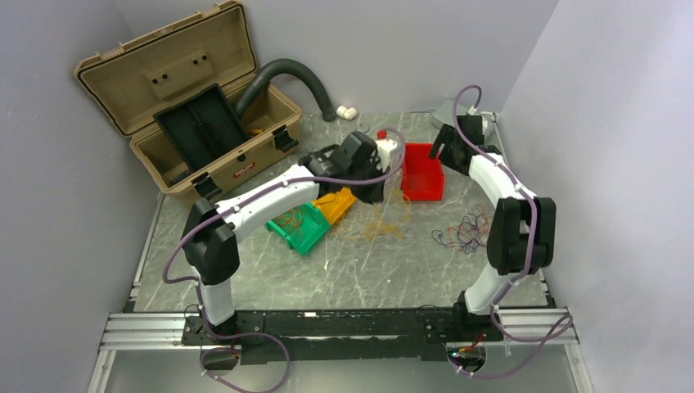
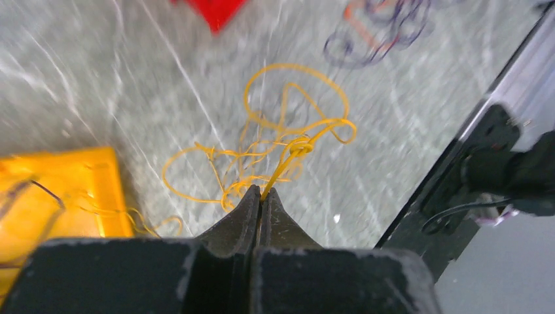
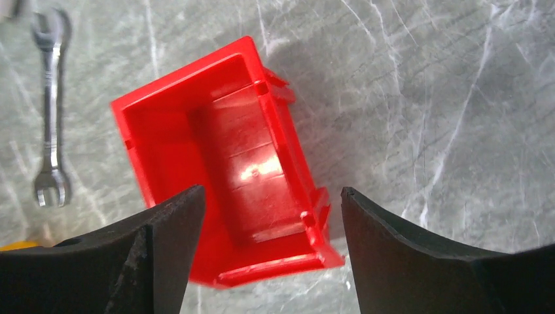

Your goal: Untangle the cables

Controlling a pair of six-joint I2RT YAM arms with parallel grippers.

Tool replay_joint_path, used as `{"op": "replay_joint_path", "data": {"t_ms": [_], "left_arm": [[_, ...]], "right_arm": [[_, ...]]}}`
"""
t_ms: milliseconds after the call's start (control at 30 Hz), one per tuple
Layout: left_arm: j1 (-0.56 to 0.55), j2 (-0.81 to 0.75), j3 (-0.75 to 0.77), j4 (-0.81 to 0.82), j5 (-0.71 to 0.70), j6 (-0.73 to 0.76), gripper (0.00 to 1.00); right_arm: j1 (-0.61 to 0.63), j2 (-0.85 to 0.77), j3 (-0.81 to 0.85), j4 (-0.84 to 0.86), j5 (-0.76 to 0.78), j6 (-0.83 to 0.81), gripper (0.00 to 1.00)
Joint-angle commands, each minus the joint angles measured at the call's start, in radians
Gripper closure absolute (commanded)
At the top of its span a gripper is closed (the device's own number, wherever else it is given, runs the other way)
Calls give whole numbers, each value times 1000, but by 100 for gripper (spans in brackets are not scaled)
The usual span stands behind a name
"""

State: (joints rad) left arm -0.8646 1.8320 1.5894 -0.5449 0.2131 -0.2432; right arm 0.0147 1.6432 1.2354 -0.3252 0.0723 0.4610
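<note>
The cables lie in two bunches on the marble table. An orange-yellow tangle [image 2: 283,140] sprawls mid-table [image 1: 385,219], and a bunch of dark and red wires [image 1: 463,232] lies to its right, blurred at the top of the left wrist view [image 2: 383,26]. My left gripper [image 2: 262,193] is shut on one orange-yellow strand that runs taut from the tangle into the closed fingertips. In the top view that gripper [image 1: 373,193] hangs just beyond the tangle. My right gripper [image 3: 271,196] stands open over an empty red bin [image 3: 216,163], holding nothing.
A yellow bin [image 2: 59,196] and a green bin [image 1: 301,226] with a few wires sit left of the tangle. A wrench [image 3: 50,104] lies beside the red bin [image 1: 423,172]. An open tan toolbox [image 1: 196,106] and a ribbed hose [image 1: 295,78] stand at the back left.
</note>
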Motion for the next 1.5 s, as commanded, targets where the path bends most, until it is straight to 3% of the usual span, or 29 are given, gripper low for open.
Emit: {"op": "replay_joint_path", "data": {"t_ms": [0, 200, 333, 400, 467, 600, 1033, 1100, 1133, 1200, 1267, 1467], "left_arm": [[34, -46, 211, -146, 18, 42, 100], [60, 8, 489, -243, 65, 58, 100], [91, 42, 659, -278, 105, 49, 100], [106, 42, 709, -265, 126, 38, 100], [125, 20, 713, -217, 163, 21, 100], [141, -27, 688, -103, 226, -17, 100], [168, -72, 730, 48, 332, -83, 100], [169, -71, 728, 74, 353, -100, 100], [170, -74, 713, 99, 364, -112, 100], [174, -83, 668, 156, 386, -138, 100], [183, -80, 637, 201, 408, -171, 100], [212, -54, 557, 320, 446, -228, 100]], "right_arm": [[2, 114, 107, -32, 43, -53, 23], [21, 186, 78, -8, 54, -59, 37], [36, 151, -8, 50, -21, -36, 66], [56, 119, -51, 71, -42, -27, 74], [77, 86, -87, 80, -48, -18, 76], [109, 25, -149, 100, -66, 13, 75], [206, -133, -286, 127, -125, 60, 73], [216, -143, -288, 118, -118, 56, 59], [218, -155, -287, 111, -122, 54, 42], [218, -184, -295, 112, -133, 50, 30], [218, -222, -299, 104, -132, 45, 26], [209, -324, -279, 43, -100, 26, 24]]}}
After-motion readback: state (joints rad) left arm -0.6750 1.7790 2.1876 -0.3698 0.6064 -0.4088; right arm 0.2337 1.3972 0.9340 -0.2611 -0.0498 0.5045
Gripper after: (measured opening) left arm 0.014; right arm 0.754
